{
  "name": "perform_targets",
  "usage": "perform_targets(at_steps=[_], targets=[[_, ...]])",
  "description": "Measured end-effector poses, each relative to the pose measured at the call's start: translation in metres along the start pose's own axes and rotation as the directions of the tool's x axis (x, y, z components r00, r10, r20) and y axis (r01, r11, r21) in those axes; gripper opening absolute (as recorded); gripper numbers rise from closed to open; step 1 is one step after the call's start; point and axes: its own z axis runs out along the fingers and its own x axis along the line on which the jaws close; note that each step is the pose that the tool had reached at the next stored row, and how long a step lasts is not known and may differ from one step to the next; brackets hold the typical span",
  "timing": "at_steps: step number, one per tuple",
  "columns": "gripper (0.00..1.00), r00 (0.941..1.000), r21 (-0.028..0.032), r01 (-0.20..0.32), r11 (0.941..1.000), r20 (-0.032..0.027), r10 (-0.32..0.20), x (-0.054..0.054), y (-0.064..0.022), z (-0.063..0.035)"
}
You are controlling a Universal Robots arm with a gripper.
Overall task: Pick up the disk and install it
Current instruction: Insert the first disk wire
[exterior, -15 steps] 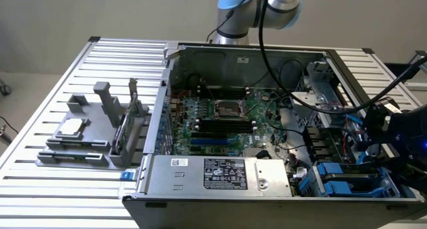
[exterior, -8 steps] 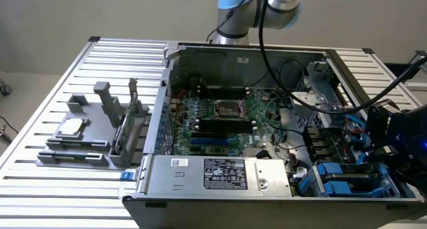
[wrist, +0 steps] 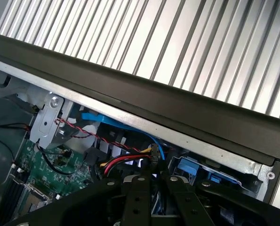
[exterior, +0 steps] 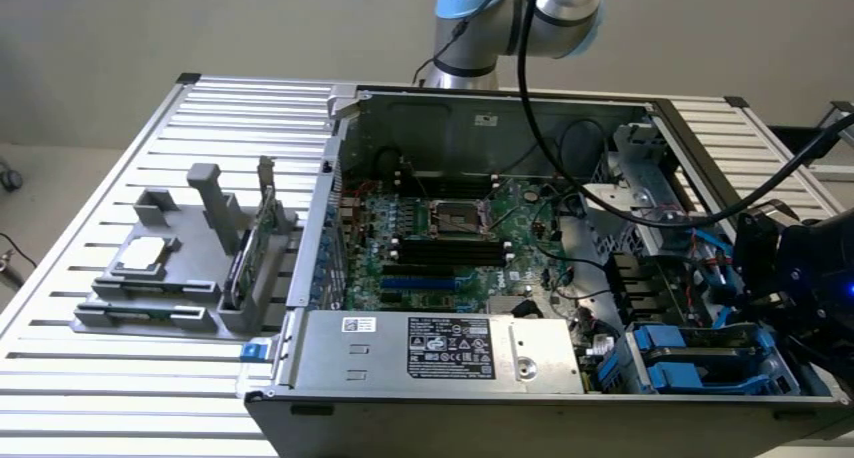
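Here I am at the front corner of the open computer case, over on the exterior view's right. My hand shows as a dark block just above the drive bay. Its fingers are almost together, most likely clamped on something. The disk lies flat in that corner bay, close under my hand, grey metal on top with blue plastic at either end. Whether I'm touching it, I can't make out.

Just beside the disk, along the case's near edge, sits the big silver box with the black-and-white label. The green circuit board covers the floor of the case behind it.

From my wrist I look down into the same corner: a blue cable and red wires run under the case's dark rim.

Far off on the exterior view's left, on the slatted table, stands a grey holder with a small silver chip on it
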Motion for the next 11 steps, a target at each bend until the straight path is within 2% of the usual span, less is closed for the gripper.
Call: perform_targets(at_steps=[11], targets=[[0.17, 1.0, -0.0008, 0.0, 1.0, 0.0003, 0.0, 0.0009, -0.0008, -0.0002]])
